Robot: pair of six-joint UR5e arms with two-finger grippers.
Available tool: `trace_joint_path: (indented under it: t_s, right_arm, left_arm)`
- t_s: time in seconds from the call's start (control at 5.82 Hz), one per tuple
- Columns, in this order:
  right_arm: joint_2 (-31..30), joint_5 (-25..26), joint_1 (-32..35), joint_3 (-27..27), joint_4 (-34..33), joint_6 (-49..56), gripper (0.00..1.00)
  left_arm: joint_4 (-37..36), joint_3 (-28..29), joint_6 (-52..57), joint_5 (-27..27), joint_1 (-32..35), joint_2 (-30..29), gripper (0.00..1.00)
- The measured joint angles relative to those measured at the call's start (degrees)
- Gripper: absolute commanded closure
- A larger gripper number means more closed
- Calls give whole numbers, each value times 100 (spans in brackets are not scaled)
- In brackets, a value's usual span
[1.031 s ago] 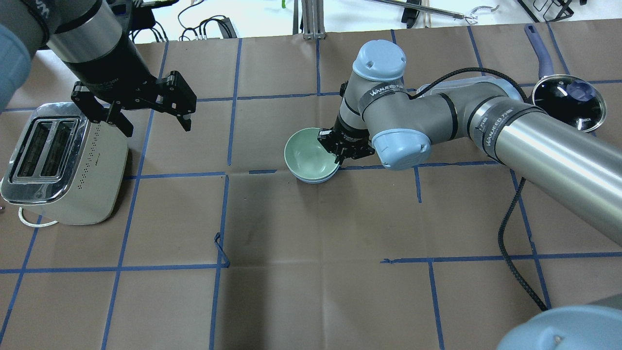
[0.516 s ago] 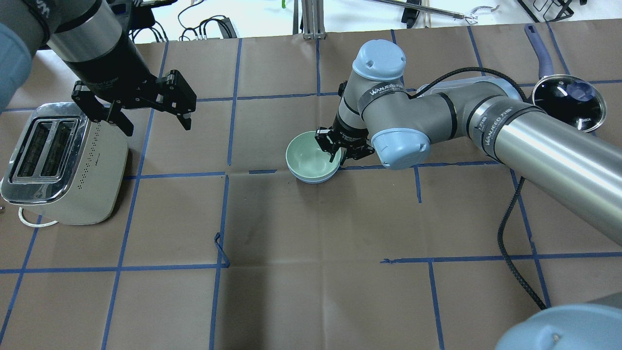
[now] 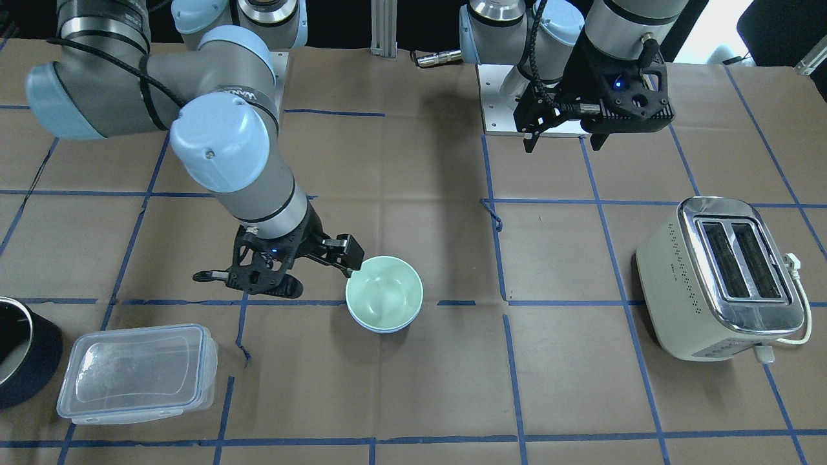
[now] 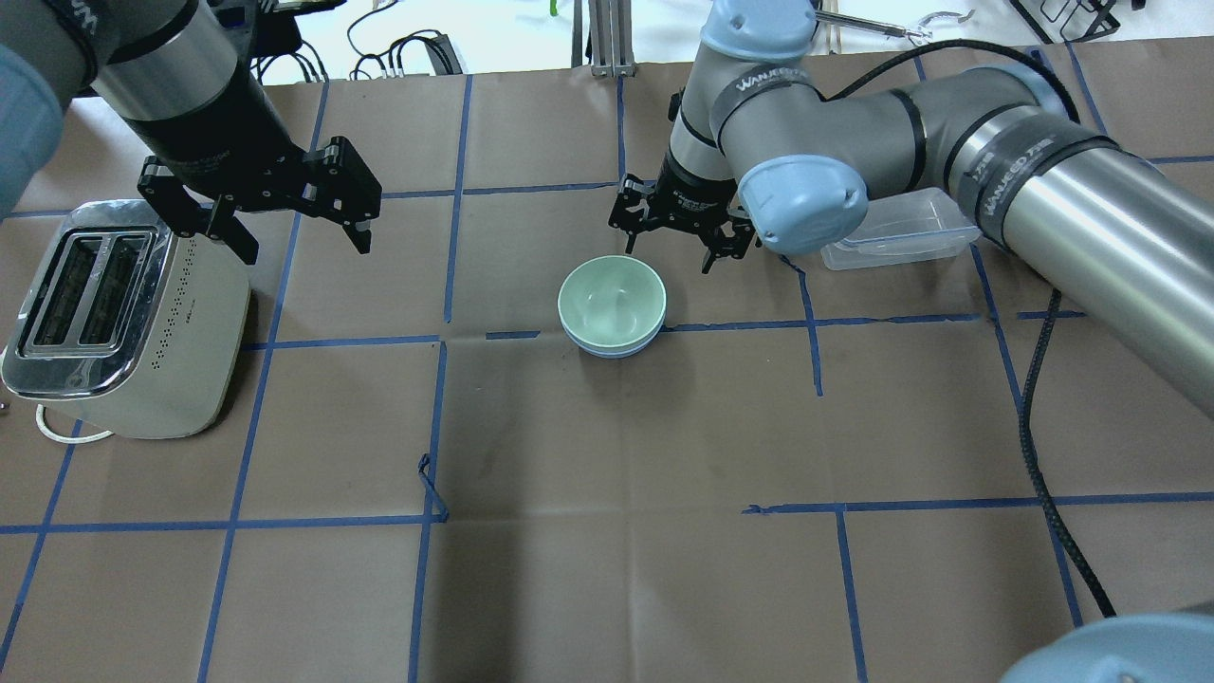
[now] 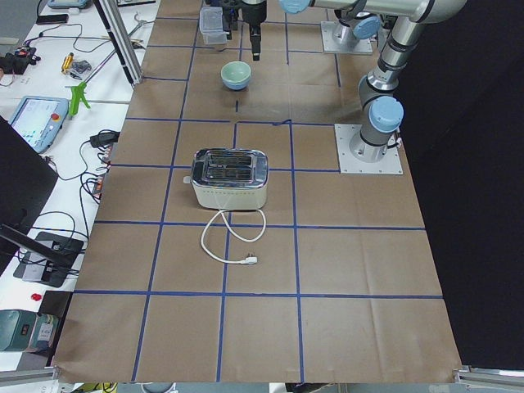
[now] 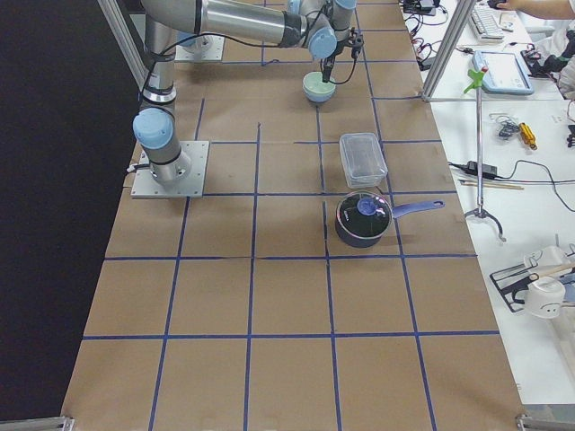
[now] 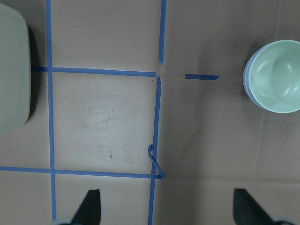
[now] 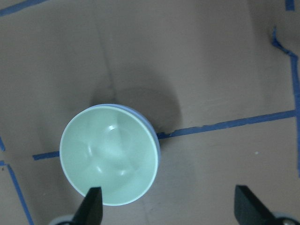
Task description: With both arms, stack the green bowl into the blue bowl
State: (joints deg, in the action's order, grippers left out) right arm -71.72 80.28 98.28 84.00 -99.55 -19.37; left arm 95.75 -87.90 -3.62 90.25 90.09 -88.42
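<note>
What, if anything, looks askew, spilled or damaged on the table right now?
Little stands out. The pale mint-green round bowl sits level, nested inside the pale blue round bowl, and nothing is spilled. The only flaw is a loose curl of blue tape that looks peeled up from the brown paper table cover near a grid crossing.

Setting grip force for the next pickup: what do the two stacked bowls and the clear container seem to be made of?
The green bowl looks like glossy plastic or glazed ceramic: smooth, with soft highlights inside; unclear which. The blue bowl under it shows only a smooth rim, probably the same. The container looks like clear plastic: translucent, with lid clips.
</note>
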Motion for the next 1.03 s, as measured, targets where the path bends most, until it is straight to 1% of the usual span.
trace_joint_path:
  t_s: [0.17,0.34,0.52,0.69,0.86,1.03]
  right_arm:
    - [-372,241,-377,-125,767,569,0]
    - [-815,611,-630,-152,1457,984,0]
    - [-1232,862,-721,-133,2026,1173,0]
    - [-1596,931,-744,21,2351,1218,0]
    - [-1841,950,-747,294,2303,1216,0]
    - [-1939,971,-749,472,2084,1205,0]
  left_arm:
    - [-9,1,1,-14,0,-2,2]
    - [-9,1,1,-19,-1,1,2]
    - [-8,1,1,-17,-1,6,2]
    - [-11,1,1,-13,-1,8,2]
    - [-12,1,1,-6,-1,9,2]
    - [-12,1,2,-4,-1,9,2]
